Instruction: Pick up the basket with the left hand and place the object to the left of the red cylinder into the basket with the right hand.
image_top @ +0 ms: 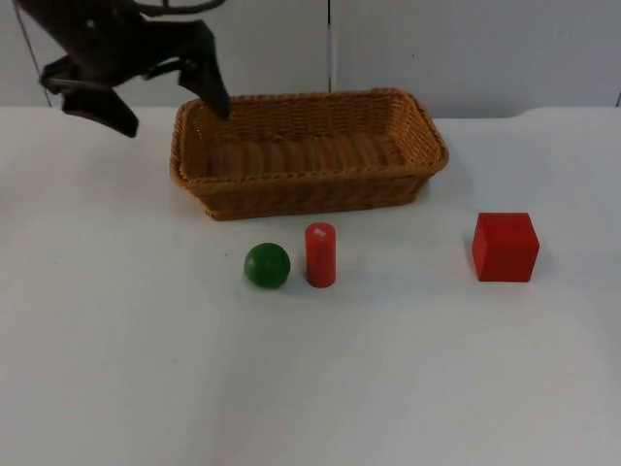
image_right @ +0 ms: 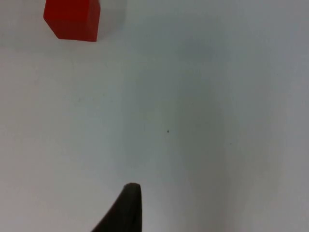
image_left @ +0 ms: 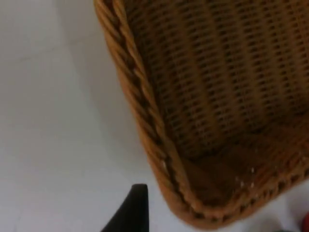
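Top view: the wicker basket [image_top: 309, 150] rests on the white table [image_top: 116, 369]. The left end effector [image_top: 173, 102] hangs at the basket's left end, fingers spread, one over the rim's corner and one outside it. In front of the basket a green ball [image_top: 267, 265] sits just left of the upright red cylinder [image_top: 320, 254]; a red cube [image_top: 506, 247] lies well to the basket's front right.

Left wrist view: the basket's [image_left: 217, 111] braided rim and woven inside, with one black fingertip [image_left: 131, 211] outside the rim.

Right wrist view: the cube [image_right: 72, 18] and one fingertip [image_right: 126, 209]; the right end effector is open.
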Robot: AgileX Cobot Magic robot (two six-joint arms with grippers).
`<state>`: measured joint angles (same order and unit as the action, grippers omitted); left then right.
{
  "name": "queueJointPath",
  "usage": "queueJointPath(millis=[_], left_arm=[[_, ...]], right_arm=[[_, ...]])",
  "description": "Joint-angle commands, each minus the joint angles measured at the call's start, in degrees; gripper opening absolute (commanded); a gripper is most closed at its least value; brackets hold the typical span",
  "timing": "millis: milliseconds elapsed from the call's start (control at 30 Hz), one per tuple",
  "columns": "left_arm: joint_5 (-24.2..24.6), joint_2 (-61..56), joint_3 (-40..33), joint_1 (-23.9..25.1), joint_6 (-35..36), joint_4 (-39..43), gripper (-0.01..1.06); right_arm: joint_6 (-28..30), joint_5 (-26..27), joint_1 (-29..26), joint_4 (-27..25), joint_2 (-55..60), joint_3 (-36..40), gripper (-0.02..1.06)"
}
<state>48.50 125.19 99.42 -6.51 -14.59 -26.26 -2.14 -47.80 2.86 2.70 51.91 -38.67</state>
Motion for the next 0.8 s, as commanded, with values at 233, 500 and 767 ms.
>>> queueJointPath(millis=[233, 500, 767], left_arm=[[2.6, 15.4, 18.4, -0.8, 1.9, 0.4, 1.0], [2.3, 20.0, 20.4, -0.9, 1.9, 2.5, 1.0], [2.3, 20.6, 20.4, -0.9, 2.1, 2.7, 0.61]], right_arm=[[0.1, 0.7, -0.3, 0.9, -0.1, -0.5, 1.05], [0.1, 0.7, -0.3, 1.2, -0.1, -0.5, 1.05], [-0.1, 0.7, -0.3, 1.2, -0.1, -0.5, 1.05]])
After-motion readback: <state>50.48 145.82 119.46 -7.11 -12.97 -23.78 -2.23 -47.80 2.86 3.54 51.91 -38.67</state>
